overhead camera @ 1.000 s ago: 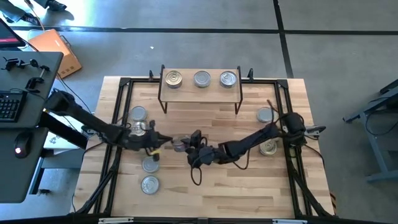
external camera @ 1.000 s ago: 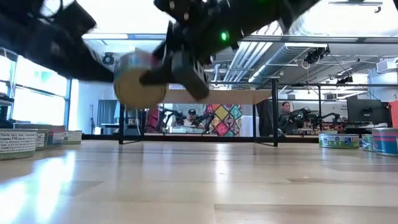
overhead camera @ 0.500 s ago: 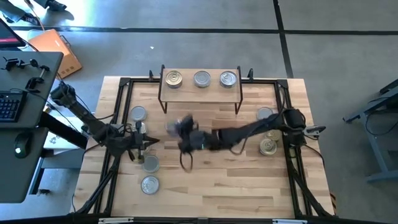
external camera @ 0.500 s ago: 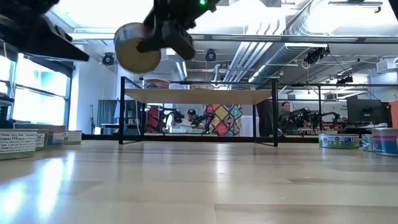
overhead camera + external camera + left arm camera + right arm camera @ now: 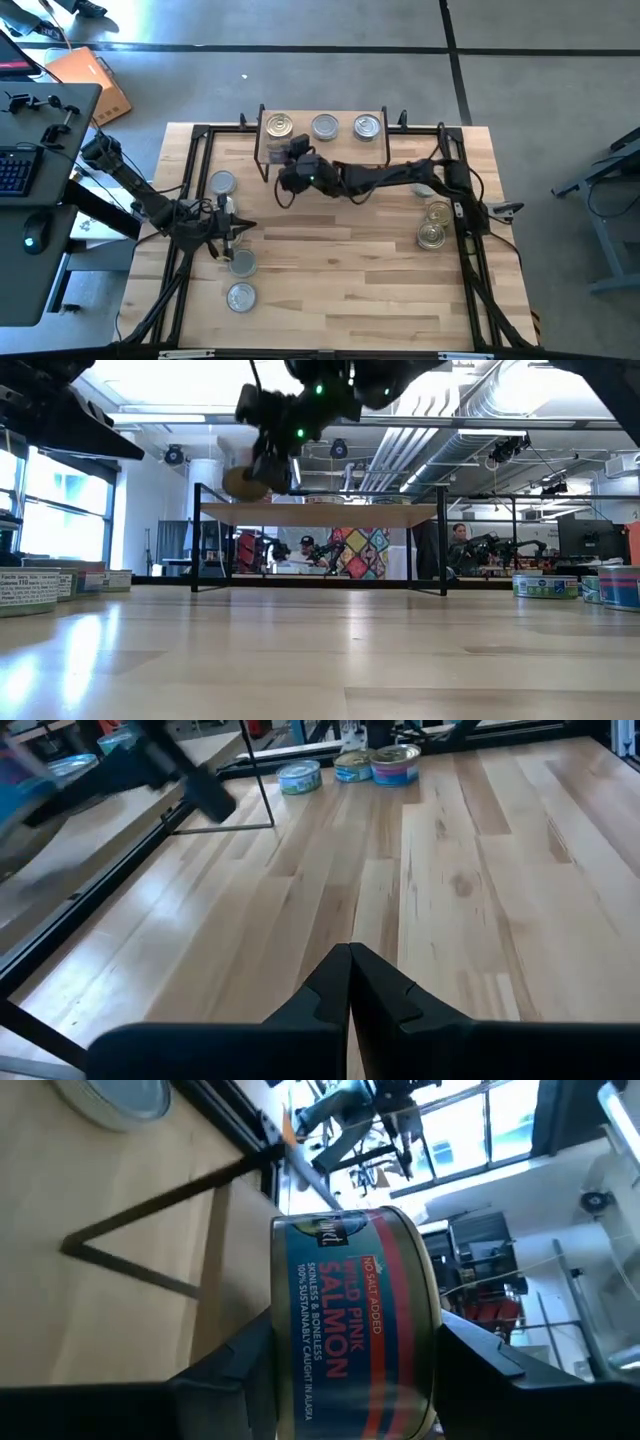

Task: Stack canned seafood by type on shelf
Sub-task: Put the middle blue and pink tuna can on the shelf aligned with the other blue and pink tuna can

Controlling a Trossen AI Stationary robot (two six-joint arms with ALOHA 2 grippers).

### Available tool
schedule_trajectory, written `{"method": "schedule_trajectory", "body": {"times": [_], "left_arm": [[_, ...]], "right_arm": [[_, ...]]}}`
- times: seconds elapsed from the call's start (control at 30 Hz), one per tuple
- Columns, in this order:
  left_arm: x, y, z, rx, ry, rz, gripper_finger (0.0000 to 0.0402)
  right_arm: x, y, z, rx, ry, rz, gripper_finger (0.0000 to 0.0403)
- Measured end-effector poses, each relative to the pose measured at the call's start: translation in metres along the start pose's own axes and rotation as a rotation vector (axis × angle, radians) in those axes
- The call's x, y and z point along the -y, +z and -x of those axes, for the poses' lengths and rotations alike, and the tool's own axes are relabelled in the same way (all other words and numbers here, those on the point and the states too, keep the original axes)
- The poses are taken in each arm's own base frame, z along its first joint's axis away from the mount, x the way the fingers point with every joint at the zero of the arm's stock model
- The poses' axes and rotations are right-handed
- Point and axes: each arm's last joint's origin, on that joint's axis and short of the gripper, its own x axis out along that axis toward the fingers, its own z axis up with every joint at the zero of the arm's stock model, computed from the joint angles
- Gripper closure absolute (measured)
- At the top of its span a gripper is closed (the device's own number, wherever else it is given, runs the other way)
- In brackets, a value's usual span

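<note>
Bright overhead light glares off the tabletop (image 5: 320,650); moving right arm (image 5: 300,410) blurs.

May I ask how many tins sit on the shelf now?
3 on the shelf: left tin, middle tin, right tin. The right tool holds a fourth tin near the shelf's left end, not set down.

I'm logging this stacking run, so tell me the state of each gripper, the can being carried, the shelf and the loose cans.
right gripper: shut on the salmon can, raised near the shelf's left end
salmon can: held off the table
left gripper: shut, empty, raised over the table's left side
shelf: upright, three cans in a row on top
loose cans: upright on the table
</note>
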Motion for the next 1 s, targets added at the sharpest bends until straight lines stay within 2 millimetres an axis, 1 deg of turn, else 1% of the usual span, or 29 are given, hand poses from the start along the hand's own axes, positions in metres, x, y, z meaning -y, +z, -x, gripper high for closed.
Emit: {"method": "schedule_trajectory", "body": {"times": [0.1,0.37,0.43,0.57,0.63,0.77,0.83,1.0], "left_arm": [[0.0,0.0,0.0,0.0,0.0,0.0,0.0401],[0.0,0.0,0.0,0.001,0.005,0.001,0.0401],[0.0,0.0,0.0,0.001,0.005,0.001,0.0401],[0.0,0.0,0.0,0.001,0.005,0.001,0.0401],[0.0,0.0,0.0,0.001,0.005,0.002,0.0401],[0.0,0.0,0.0,0.001,0.005,0.001,0.0401],[0.0,0.0,0.0,0.001,0.005,0.001,0.0401],[0.0,0.0,0.0,-0.001,0.006,0.0,0.0401]], "right_arm": [[-0.002,-0.006,-0.007,-0.014,-0.002,-0.013,0.0224],[-0.002,-0.009,-0.009,0.004,0.034,-0.031,0.0224],[-0.003,-0.009,-0.009,0.004,0.039,-0.03,0.0208],[-0.011,-0.014,-0.012,-0.017,0.088,-0.052,0.0149],[-0.013,-0.015,-0.012,-0.028,0.103,-0.065,0.0135],[-0.013,-0.016,-0.011,-0.033,0.125,-0.061,0.0127],[-0.012,-0.016,-0.011,-0.031,0.122,-0.09,0.0127],[-0.002,-0.013,-0.01,-0.042,0.128,-0.151,0.0125]]}}
